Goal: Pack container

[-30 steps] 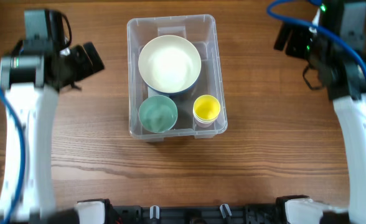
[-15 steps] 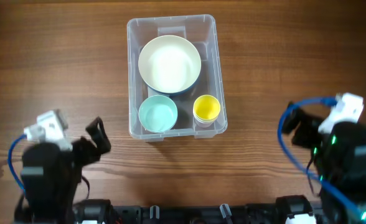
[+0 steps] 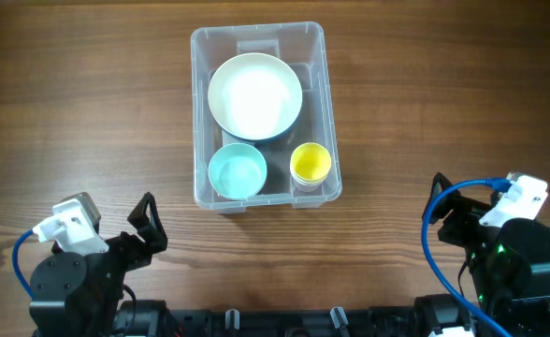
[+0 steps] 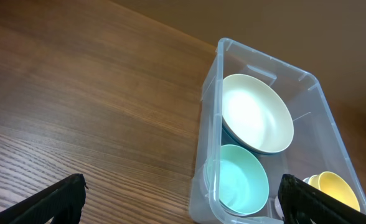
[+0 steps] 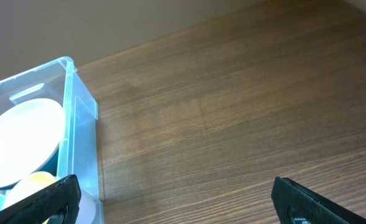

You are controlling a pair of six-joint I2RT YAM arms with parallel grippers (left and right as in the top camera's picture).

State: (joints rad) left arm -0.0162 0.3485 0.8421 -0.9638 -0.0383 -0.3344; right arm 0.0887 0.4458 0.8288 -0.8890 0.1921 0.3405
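The clear plastic container (image 3: pixel 200 112) stands upright at the table's middle back. Inside are a large cream bowl (image 3: pixel 254 95), a small mint bowl (image 3: pixel 237 171) and a yellow cup (image 3: pixel 310 163). The container also shows in the left wrist view (image 4: pixel 206 124) and the right wrist view (image 5: pixel 80 112). My left gripper (image 4: pixel 182 202) is open and empty, raised at the front left. My right gripper (image 5: pixel 177 199) is open and empty, raised at the front right. Both are well clear of the container.
The wooden table (image 3: pixel 425 103) surrounds the container. Both arms are folded back at the front edge, the left arm (image 3: pixel 79 267) and the right arm (image 3: pixel 504 248). Blue cables loop off each wrist.
Both arms have drawn back from beside the container's far end to the front edge of the table and stopped, still raised. The container and its contents have not moved.
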